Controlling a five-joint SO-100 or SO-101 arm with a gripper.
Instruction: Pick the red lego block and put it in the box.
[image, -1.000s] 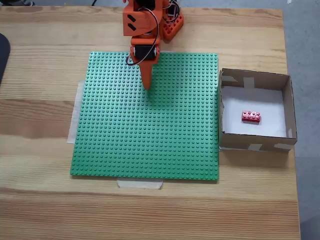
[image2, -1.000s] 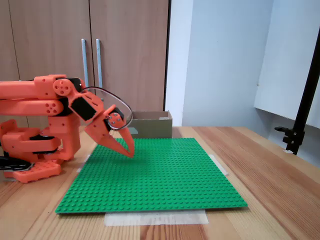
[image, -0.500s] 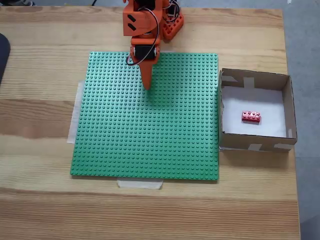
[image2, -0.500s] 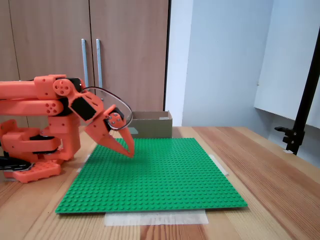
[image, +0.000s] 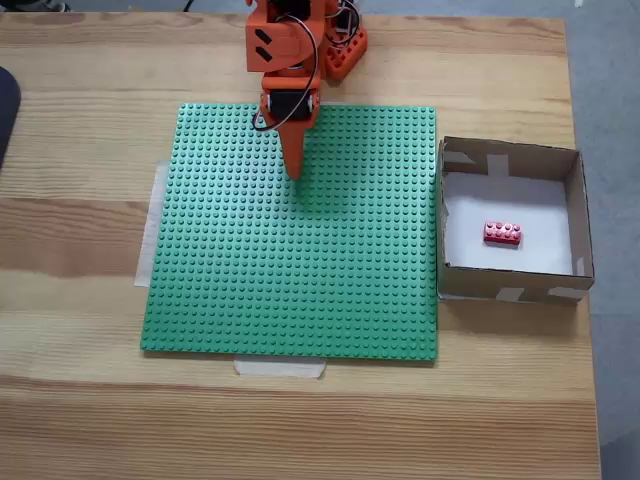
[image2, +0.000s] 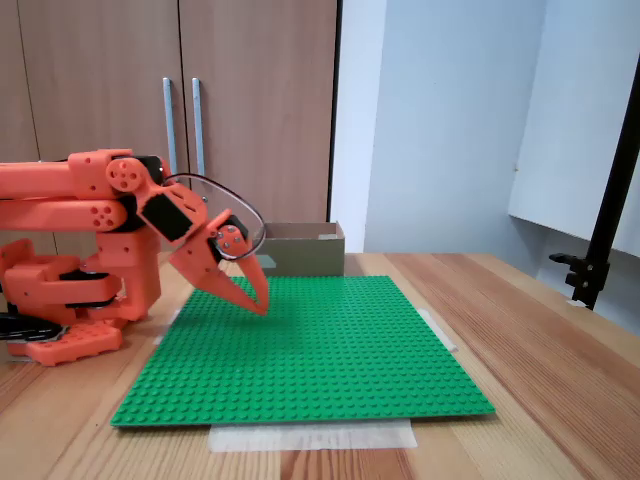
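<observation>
Red lego block (image: 502, 234) lies studs-up on the white floor of the box (image: 578, 210), right of centre in a fixed view from above; it sits slightly toward the box's left and lower walls, touching none of them; nothing grips it. Box stands at the right edge of the wooden table (image: 90, 150), just beside the right edge of the green baseplate (image: 300, 280); pale tape patches show on its walls; in the low side-on fixed view the box (image2: 300, 250) shows as a brown wall behind the baseplate (image2: 320, 350), near the middle of the frame, and the block inside is hidden.

Orange arm (image: 290, 50) reaches down from the top centre of the view from above; its gripper (image: 295, 172) tapers to a point over the upper-middle part of the baseplate, well apart from the box; in the side-on view the gripper (image2: 260, 305) slants down to the right at centre-left, its fingers pressed together with nothing between them, the tip just above the studs; whether it touches them cannot be told. Strips of pale tape (image2: 312, 436) hold the baseplate's edges to the table.
</observation>
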